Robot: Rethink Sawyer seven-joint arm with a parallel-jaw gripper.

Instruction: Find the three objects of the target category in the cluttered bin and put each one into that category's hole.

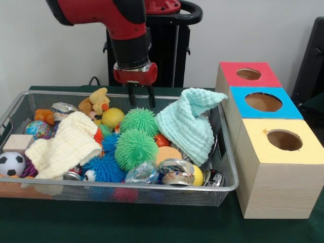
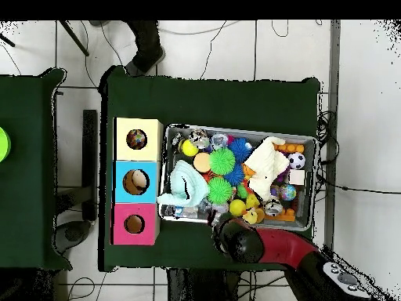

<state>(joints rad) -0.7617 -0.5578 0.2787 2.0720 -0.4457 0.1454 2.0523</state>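
Observation:
The cluttered bin (image 1: pixel 152 188) is a wide wire mesh basket full of toys; it also shows in the overhead view (image 2: pixel 235 129). My gripper (image 1: pixel 140 97) hangs open and empty over the bin's back edge, just above a green spiky ball (image 1: pixel 139 120). A second green spiky ball (image 1: pixel 134 148) and a blue one (image 1: pixel 104 167) lie nearer the front. The hole (image 1: pixel 284 139) is in the yellow-topped box beside the bin, and shows from above (image 2: pixel 137 139) too. In the overhead view the arm (image 2: pixel 266 247) hides the gripper.
A mint cloth (image 1: pixel 190 124) and a cream cloth (image 1: pixel 63 144) cover part of the pile. A soccer ball (image 1: pixel 11 163), yellow ball (image 1: pixel 112 117), plush toy (image 1: pixel 96 104) and crushed can (image 1: pixel 174 172) lie around. The blue-topped box (image 1: pixel 263 102) and the red-topped box (image 1: pixel 248 74) stand behind the yellow one.

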